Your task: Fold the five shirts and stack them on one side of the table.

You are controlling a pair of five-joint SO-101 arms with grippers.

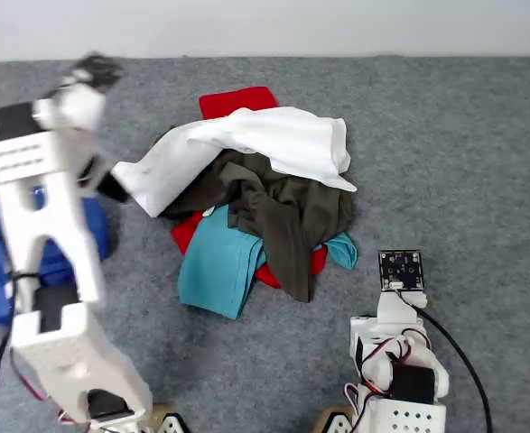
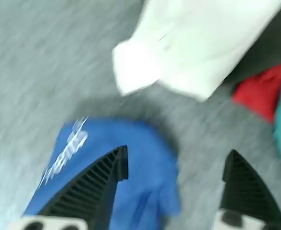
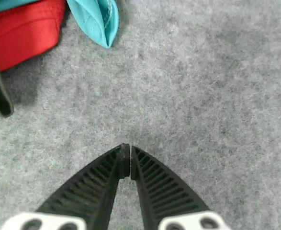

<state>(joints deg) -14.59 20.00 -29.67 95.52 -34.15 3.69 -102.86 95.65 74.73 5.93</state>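
Roughly one shirt down, four to go. At 9 o'clock on the table (image 1: 481,135) lies the blue shirt (image 1: 97,236), apart from the rest; folded or just bunched, cannot tell. Left gripper (image 2: 177,154) hovers over its edge, jaws spread wide with nothing between them, facing the sleeve end of the white shirt (image 1: 283,140) just beyond.

Centre of the table holds a heap of four. White shirt lies on top, across the heap's 10-to-2 side. Olive shirt (image 1: 287,216) is beneath it, draping toward 6. Red shirt (image 1: 237,101) pokes out at 12 and again low down. Teal shirt (image 1: 215,266) is at 7, at the bottom.

At 5 o'clock, right gripper (image 3: 130,163) sits over bare table near the heap's corner, jaws pressed together, holding nothing.

Step in hand, as judged: picking the next shirt, likely the white one. Next move calls for the left gripper to close on that sleeve end and drag the shirt onto flat table. The right one would need to open and pinch the opposite side for the fold.
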